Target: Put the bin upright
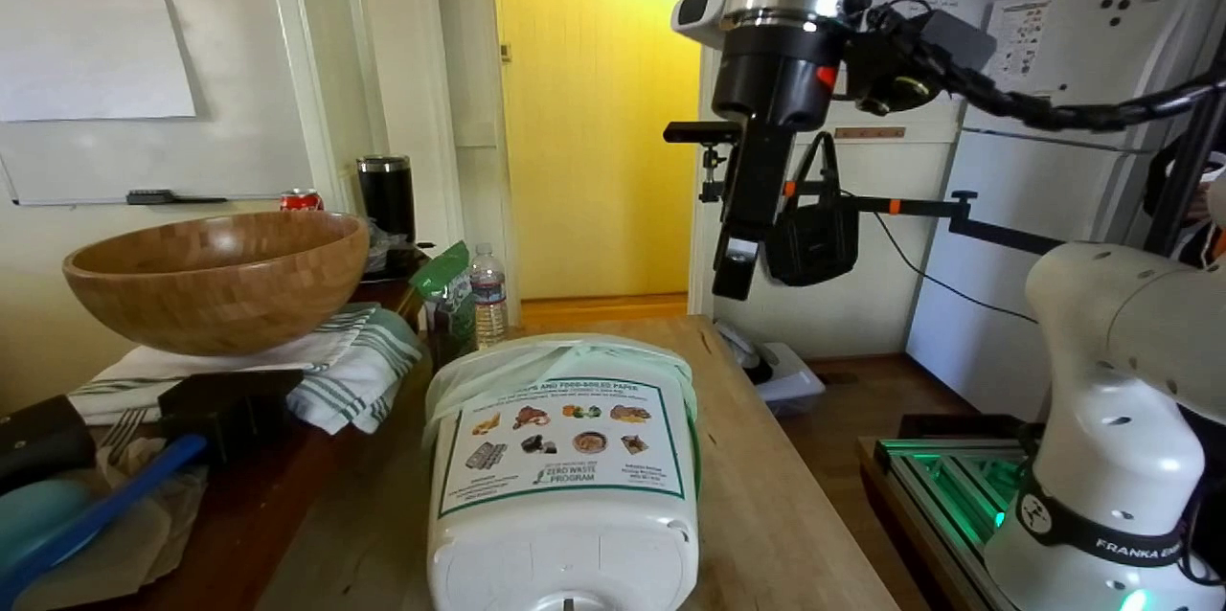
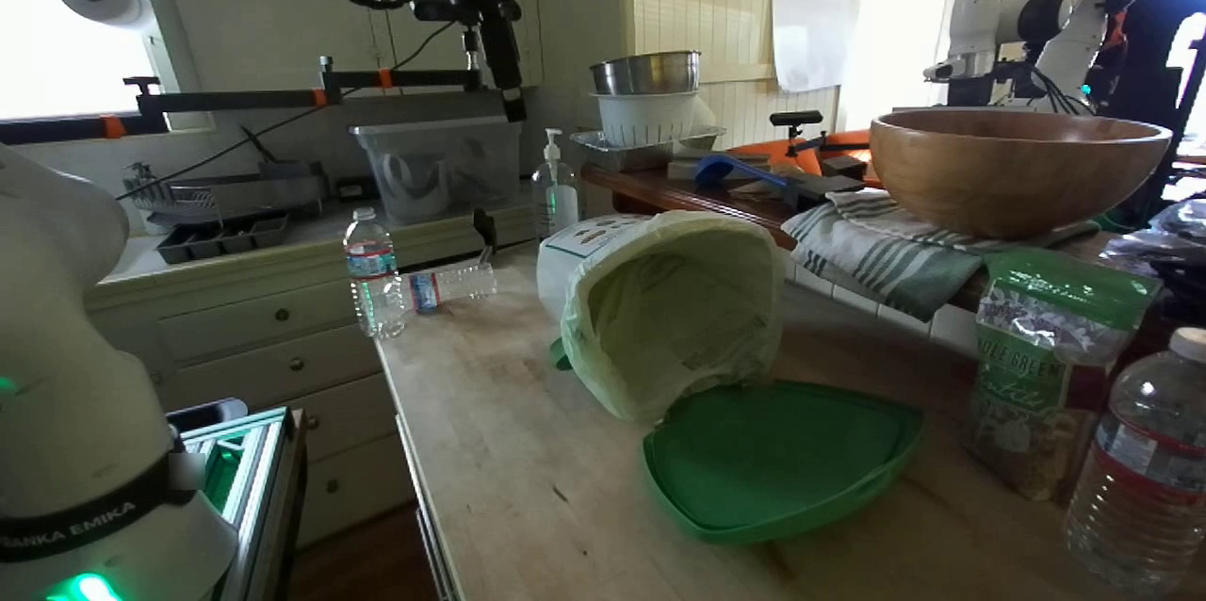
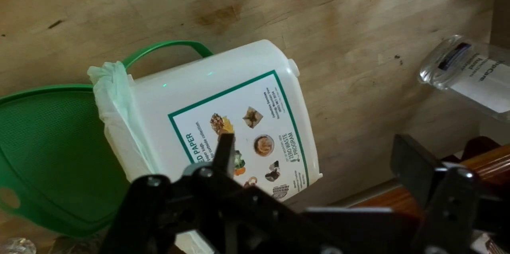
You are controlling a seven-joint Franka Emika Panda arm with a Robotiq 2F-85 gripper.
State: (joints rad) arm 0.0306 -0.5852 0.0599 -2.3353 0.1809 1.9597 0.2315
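The off-white bin point(image 1: 565, 534) lies on its side on the wooden table, its food-picture label facing up. In an exterior view its open mouth, lined with a pale green bag point(image 2: 674, 309), faces that camera. The green lid point(image 2: 782, 460) hangs open and lies flat on the table before the mouth. The wrist view shows the bin point(image 3: 207, 75), the lid point(image 3: 59, 150) and a green handle point(image 3: 171, 45) along its side. My gripper point(image 3: 314, 138) is open and empty, above the bin and apart from it. It shows high up in both exterior views point(image 1: 734, 278) point(image 2: 513, 102).
A hand sanitizer bottle point(image 3: 474, 75) stands beyond the bin's base. Water bottles point(image 2: 372, 271) point(image 2: 452, 288) are near the table's edge. A green snack bag point(image 2: 1046, 375) and another bottle point(image 2: 1145, 469) stand past the lid. A wooden bowl point(image 1: 220, 285) sits on a towel beside the table.
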